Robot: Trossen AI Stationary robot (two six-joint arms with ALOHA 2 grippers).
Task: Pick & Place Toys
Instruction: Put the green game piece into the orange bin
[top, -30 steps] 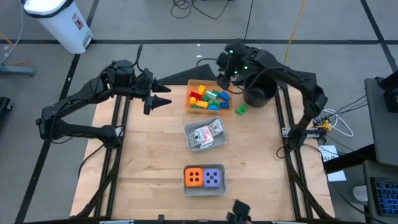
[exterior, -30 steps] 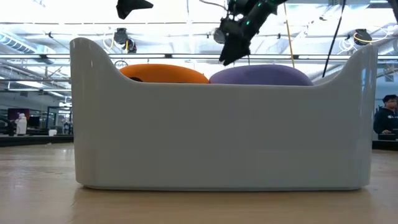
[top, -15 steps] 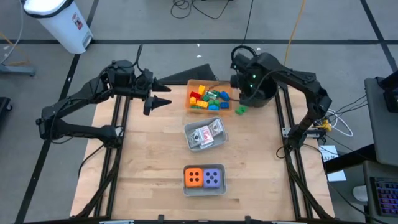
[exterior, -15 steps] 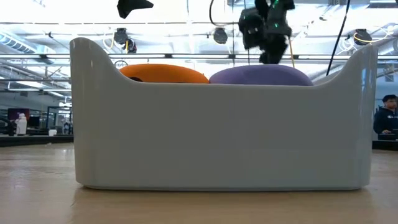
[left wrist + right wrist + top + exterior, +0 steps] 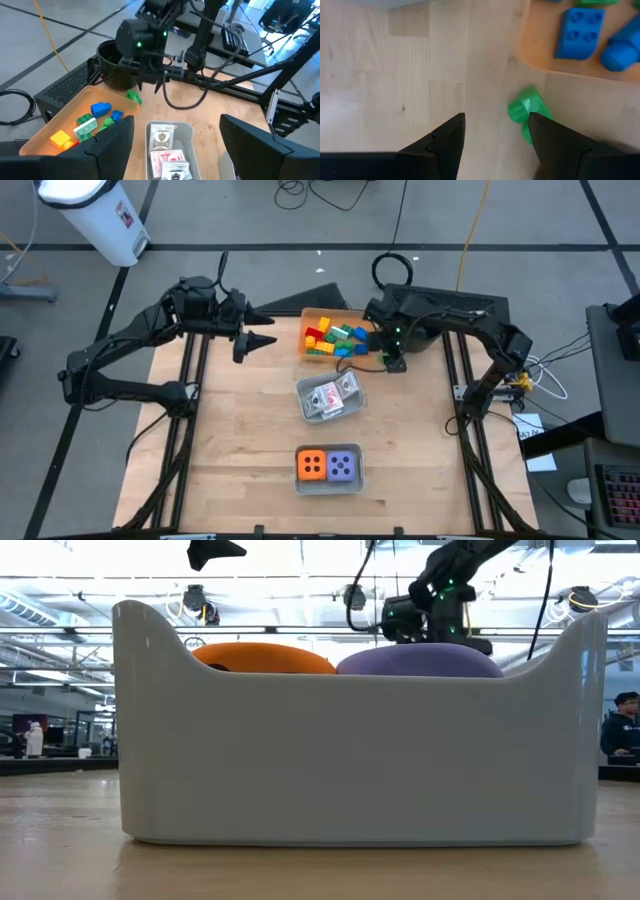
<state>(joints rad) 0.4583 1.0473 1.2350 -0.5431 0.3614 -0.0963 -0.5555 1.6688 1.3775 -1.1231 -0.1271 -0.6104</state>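
Right wrist view: the right pincer (image 5: 495, 137) hangs with fingers parted and empty over a stray green brick (image 5: 527, 112) lying on the worktop (image 5: 395, 75) just outside the orange tray (image 5: 532, 55); the brick sits off-centre toward one finger, so closing might nudge it aside.

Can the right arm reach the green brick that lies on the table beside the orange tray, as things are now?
Probably yes. The right claw hangs open just above the green brick, which lies alone on bare wood beside the orange tray. Nothing covers it, but it sits off-centre near one finger, so a small shift seems needed.
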